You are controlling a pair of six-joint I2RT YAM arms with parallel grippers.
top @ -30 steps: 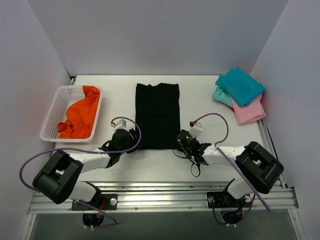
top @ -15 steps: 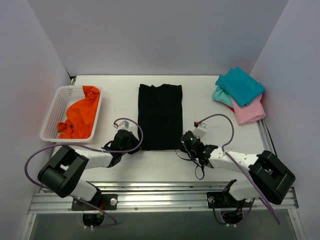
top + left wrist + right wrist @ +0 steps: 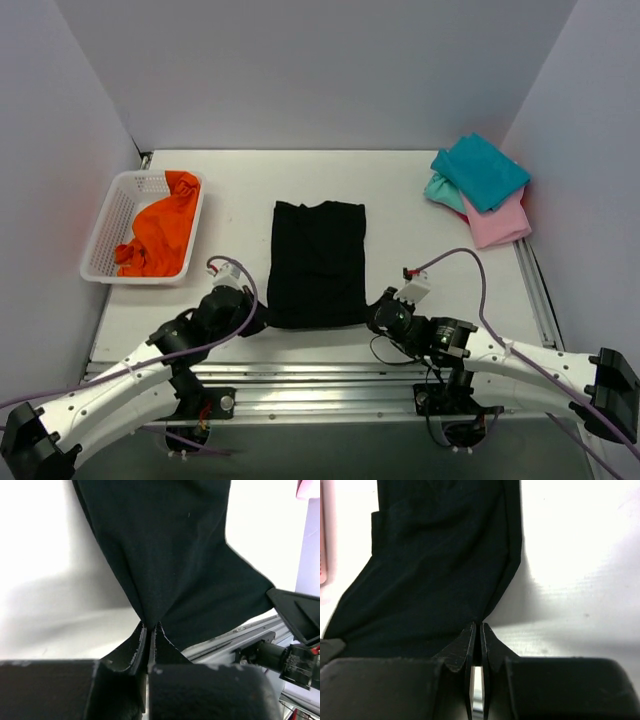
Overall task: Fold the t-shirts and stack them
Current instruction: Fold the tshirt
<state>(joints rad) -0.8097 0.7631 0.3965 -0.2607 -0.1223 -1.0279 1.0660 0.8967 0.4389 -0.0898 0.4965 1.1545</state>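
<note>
Robotics laboratory test cell: plain pale panel walls (image 3: 320, 70) enclose a flat white tabletop (image 3: 240, 190); a slotted aluminium mounting rail (image 3: 320, 395) spans 6 o'clock.

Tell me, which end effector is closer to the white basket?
Left. The left end effector sits just near-right of the basket; the right end effector is farther right, across the black t-shirt both pinch.
</note>
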